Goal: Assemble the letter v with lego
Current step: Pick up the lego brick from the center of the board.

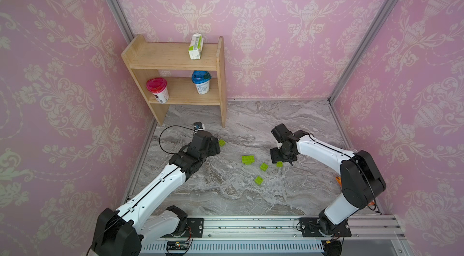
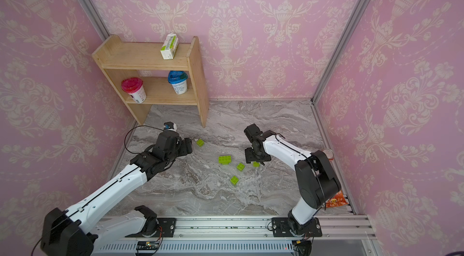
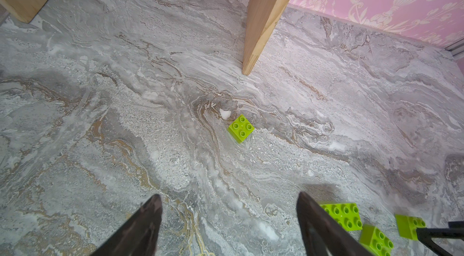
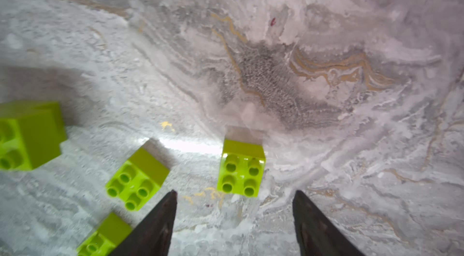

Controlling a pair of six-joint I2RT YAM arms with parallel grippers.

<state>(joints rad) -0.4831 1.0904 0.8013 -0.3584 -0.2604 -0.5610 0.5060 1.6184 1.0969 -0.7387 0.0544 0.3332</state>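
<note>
Only the right wrist view shows the right gripper with jaws apart and empty, a small brick just past its fingertips; in both top views the wrist mostly covers them. The left gripper also stands apart and empty, with a lone brick well ahead, left of the worktop's middle.

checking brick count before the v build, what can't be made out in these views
Right wrist view: blurred brick cut off by the frame; second brick too.
Left wrist view: long brick partly behind a finger of the left gripper.
In a top view: packet mostly behind the right arm; cup labels too small to read.
</note>
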